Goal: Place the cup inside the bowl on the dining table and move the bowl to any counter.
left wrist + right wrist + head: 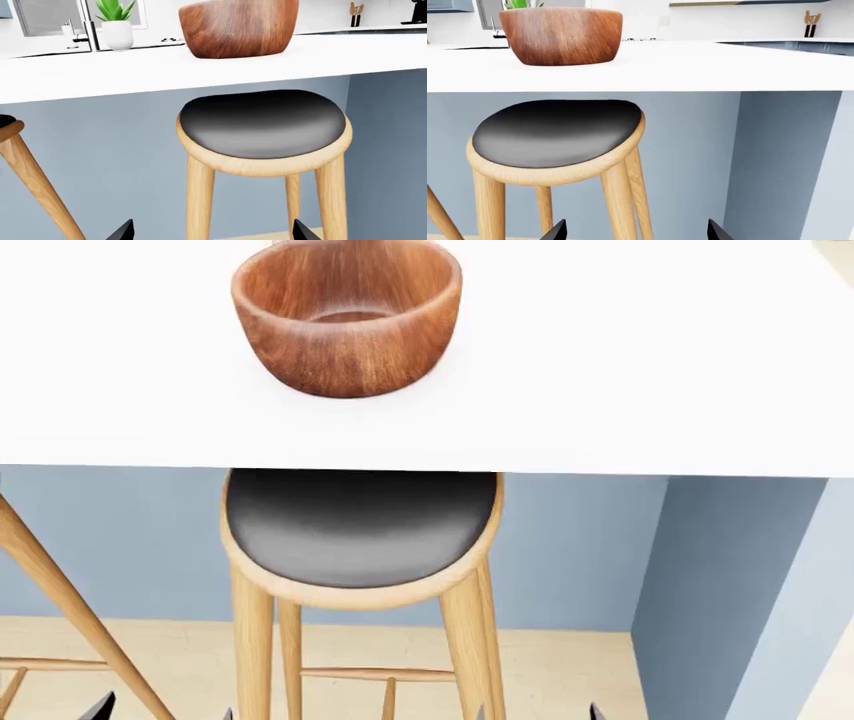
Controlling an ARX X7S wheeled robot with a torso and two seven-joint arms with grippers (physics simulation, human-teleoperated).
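The reddish-brown wooden bowl (pixel 347 315) stands upright on the white dining table (pixel 601 370), near its front edge. It looks empty in the head view. It also shows in the left wrist view (pixel 237 25) and the right wrist view (pixel 560 35). The cup is out of view in every frame. My left gripper (pixel 212 232) and right gripper (pixel 636 231) are both open and empty. They sit low in front of the table, below the level of its top, and only their dark fingertips show. The counter (pixel 800 41) runs along the far wall behind the table.
A round stool (pixel 358 530) with a black seat and pale wooden legs stands tucked under the table edge, straight below the bowl. A second stool's leg (pixel 54 590) slants at the left. On the far counter are a potted plant (pixel 117 22), a faucet (pixel 87 25) and a utensil holder (pixel 355 15).
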